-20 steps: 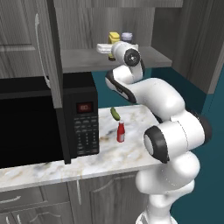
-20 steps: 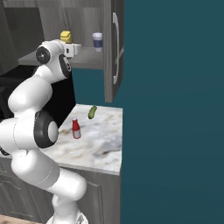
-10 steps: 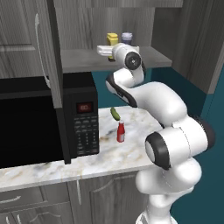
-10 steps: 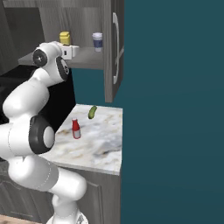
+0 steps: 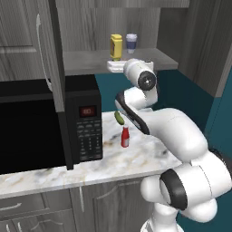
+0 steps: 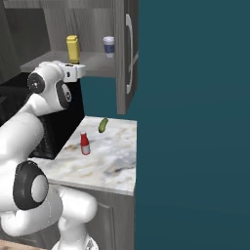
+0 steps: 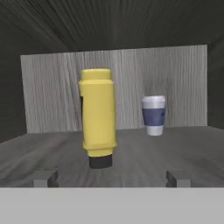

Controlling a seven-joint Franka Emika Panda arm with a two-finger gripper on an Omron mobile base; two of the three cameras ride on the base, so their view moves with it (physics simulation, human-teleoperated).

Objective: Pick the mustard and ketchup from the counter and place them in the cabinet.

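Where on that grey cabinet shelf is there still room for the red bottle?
Bare grey shelf lies left of the yellow mustard bottle, and right of the white-and-blue paper cup. The gap between those two is narrow. The open gripper sits at the shelf's front edge.

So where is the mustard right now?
The mustard stands on the cabinet shelf, above the microwave. The paper cup is just to its right in the left base view, and the open tool sits in front of it.
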